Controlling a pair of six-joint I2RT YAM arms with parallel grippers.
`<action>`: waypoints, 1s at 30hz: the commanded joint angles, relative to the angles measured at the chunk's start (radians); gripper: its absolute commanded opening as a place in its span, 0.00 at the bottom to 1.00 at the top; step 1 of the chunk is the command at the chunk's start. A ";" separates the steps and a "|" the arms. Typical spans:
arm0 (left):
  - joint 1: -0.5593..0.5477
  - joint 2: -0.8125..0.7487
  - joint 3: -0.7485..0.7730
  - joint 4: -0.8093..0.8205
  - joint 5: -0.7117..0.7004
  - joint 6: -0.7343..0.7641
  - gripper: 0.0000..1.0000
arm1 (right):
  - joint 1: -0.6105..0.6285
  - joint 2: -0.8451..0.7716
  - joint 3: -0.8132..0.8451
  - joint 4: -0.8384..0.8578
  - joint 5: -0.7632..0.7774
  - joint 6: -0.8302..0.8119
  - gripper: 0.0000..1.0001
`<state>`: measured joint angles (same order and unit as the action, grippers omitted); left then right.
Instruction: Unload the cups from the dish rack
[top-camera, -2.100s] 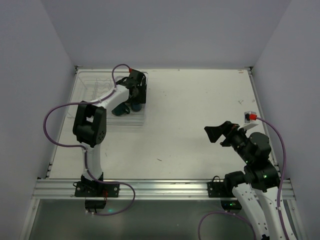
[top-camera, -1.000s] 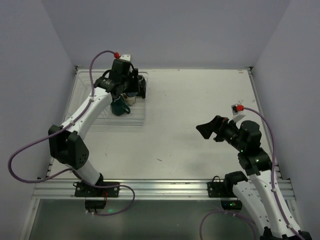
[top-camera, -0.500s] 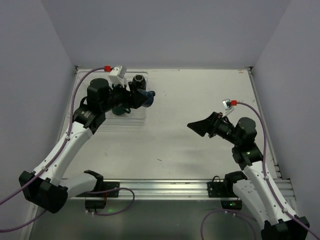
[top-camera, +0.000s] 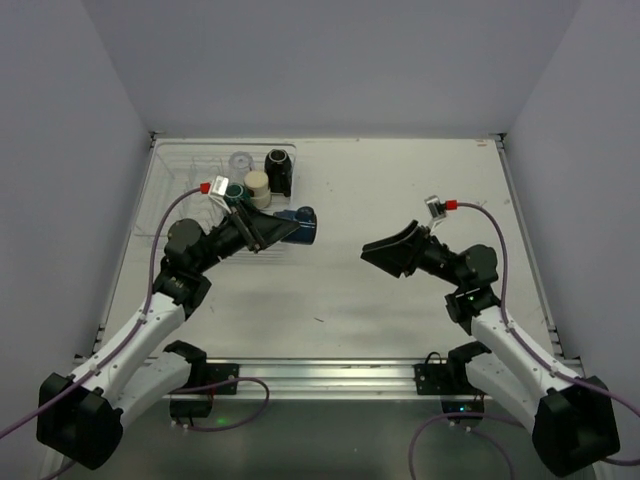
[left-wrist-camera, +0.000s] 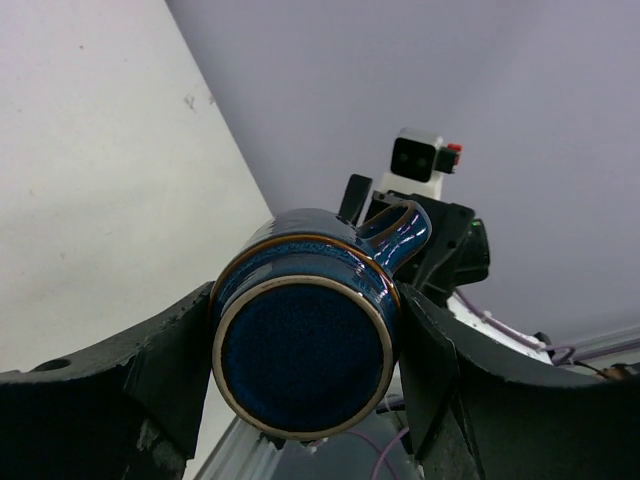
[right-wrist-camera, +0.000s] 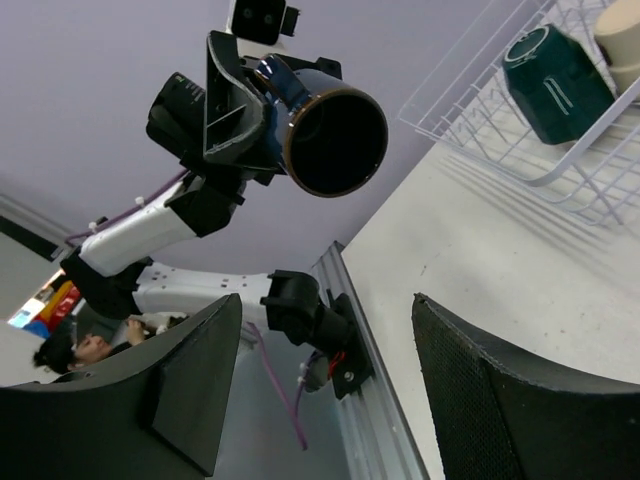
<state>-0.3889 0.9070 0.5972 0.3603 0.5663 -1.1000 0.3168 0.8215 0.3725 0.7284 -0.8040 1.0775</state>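
My left gripper (top-camera: 288, 228) is shut on the blue cup (top-camera: 300, 226) and holds it on its side in the air, just right of the clear dish rack (top-camera: 178, 172). In the left wrist view the cup's base (left-wrist-camera: 303, 357) faces the camera between both fingers. The right wrist view shows its open mouth (right-wrist-camera: 333, 130). The clear cup (top-camera: 240, 161), the black mug (top-camera: 279, 171), the cream cup (top-camera: 258, 187) and the dark teal cup (top-camera: 235, 192) stand in the rack. My right gripper (top-camera: 380, 252) is open and empty, pointing left at the blue cup, with a gap between them.
The right wrist view shows the rack's corner (right-wrist-camera: 480, 153) holding the teal cup (right-wrist-camera: 555, 70) and the cream cup (right-wrist-camera: 622, 30). The aluminium rail (top-camera: 320, 375) runs along the near table edge. Purple walls close in the back and both sides.
My left arm lifted the blue cup out of the rack and carried it right and nearer. My right arm swung left toward it, jaws open.
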 joint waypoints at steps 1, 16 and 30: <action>-0.004 -0.049 -0.039 0.226 -0.048 -0.176 0.00 | 0.053 0.071 0.005 0.244 -0.004 0.044 0.71; -0.010 -0.105 -0.086 0.031 -0.151 -0.336 0.00 | 0.211 0.361 0.304 0.123 -0.004 -0.228 0.68; -0.018 -0.074 -0.063 0.031 -0.134 -0.368 0.00 | 0.309 0.530 0.477 0.057 -0.043 -0.318 0.62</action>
<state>-0.3962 0.8295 0.4862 0.3244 0.4229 -1.4319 0.6014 1.3468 0.7864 0.7727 -0.8345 0.8169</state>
